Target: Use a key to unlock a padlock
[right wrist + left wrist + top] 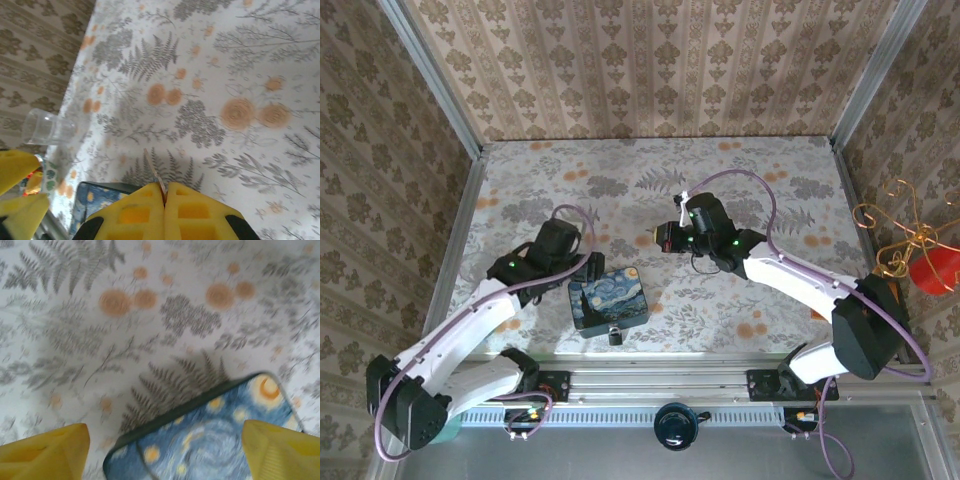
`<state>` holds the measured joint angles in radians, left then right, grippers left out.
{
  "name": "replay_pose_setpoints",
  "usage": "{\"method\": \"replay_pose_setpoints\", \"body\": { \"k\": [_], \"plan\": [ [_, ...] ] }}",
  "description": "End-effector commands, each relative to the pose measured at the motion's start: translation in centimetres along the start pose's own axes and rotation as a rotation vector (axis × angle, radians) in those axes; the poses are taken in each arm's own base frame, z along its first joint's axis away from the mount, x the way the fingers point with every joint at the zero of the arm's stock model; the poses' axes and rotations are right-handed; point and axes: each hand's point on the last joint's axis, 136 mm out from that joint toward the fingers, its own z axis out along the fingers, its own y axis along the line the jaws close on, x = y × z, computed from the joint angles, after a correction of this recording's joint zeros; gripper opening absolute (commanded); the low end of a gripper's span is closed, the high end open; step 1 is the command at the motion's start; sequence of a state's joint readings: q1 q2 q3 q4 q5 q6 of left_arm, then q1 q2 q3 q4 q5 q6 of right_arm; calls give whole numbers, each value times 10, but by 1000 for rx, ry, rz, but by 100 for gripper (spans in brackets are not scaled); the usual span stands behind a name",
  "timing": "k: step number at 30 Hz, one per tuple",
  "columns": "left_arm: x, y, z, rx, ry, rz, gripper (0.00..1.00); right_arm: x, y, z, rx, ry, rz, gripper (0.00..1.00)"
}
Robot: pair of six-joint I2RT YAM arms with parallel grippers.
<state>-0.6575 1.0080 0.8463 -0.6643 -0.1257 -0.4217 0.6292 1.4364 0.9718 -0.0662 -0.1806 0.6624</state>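
Observation:
The tiny dark padlock (pixel 616 335) with its thin silvery shackle lies at the near edge of the blue swirly tin (pixel 608 298). My right gripper (pixel 660 238) hovers beyond the tin, to its right. In the right wrist view this gripper (pixel 165 192) is shut on the key (pixel 155 171), a slim sliver poking out from the yellow pads. My left gripper (pixel 588 272) stands open at the tin's far left corner. Its yellow fingers (pixel 45 450) straddle the tin's corner (pixel 210 435) without touching it. The picture is blurred.
A curly gold wire stand (pixel 900 235) and a red object (pixel 933 268) sit outside the right wall. A clear plastic cup (pixel 47 127) lies by the wall in the right wrist view. The metal rail (pixel 650 380) bounds the near edge.

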Motion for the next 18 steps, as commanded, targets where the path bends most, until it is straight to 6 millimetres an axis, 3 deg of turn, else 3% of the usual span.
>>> {"method": "replay_pose_setpoints", "body": {
  "k": [1, 6, 18],
  "plan": [
    [23, 20, -21, -133, 67, 19, 86, -4, -6, -13, 61, -18, -46, 0],
    [57, 10, -28, -138, 163, 75, 100, -3, -9, -11, 71, -17, -47, 0],
    [111, -22, -29, -132, 336, 172, 100, -4, -11, -7, 71, -18, -42, 0]
  ]
}}
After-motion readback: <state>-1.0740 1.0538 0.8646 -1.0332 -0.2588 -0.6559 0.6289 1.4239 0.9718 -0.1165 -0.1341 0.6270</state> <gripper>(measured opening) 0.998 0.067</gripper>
